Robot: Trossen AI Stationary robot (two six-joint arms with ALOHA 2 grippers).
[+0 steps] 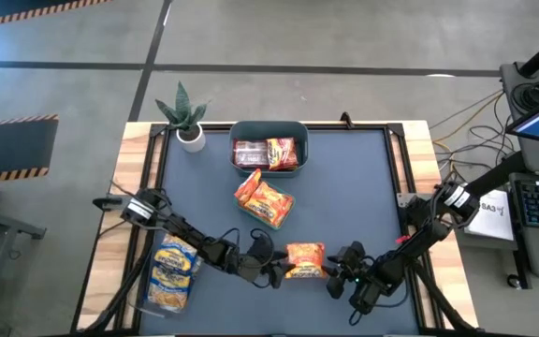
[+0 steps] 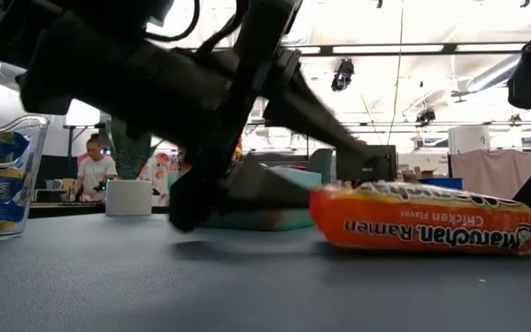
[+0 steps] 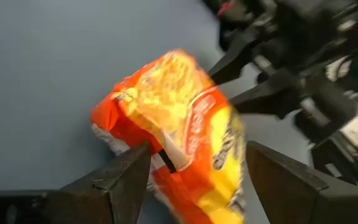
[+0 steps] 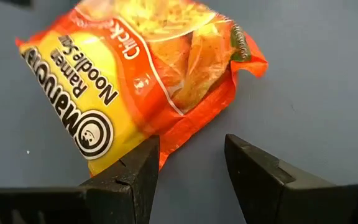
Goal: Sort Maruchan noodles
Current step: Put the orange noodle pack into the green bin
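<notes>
Orange crinkly plastic Maruchan ramen packet point(image 1: 305, 259) lies on the dark blue table point(image 1: 344, 187) between both grippers. Left gripper point(image 1: 271, 271) straddles its edge with spread fingers; right gripper point(image 1: 337, 277), also spread, sits just beside its corner. Beyond them, the grey-teal tub point(image 1: 268, 129) holds two packets, two loose orange packets point(image 1: 263, 197) wait, and yellow-and-blue packets point(image 1: 171, 271) fill a clear bin. Sorting looks roughly half done.

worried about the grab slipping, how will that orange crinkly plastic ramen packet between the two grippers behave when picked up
The orange crinkly plastic ramen packet looks light and flat, so it should lift easily. Its glossy wrapper probably slides and creases under fingers. The left gripper straddles one end with open jaws, the right gripper is open at a corner; a corner pinch may only catch loose film. The noodle block inside could crack if squeezed.
</notes>
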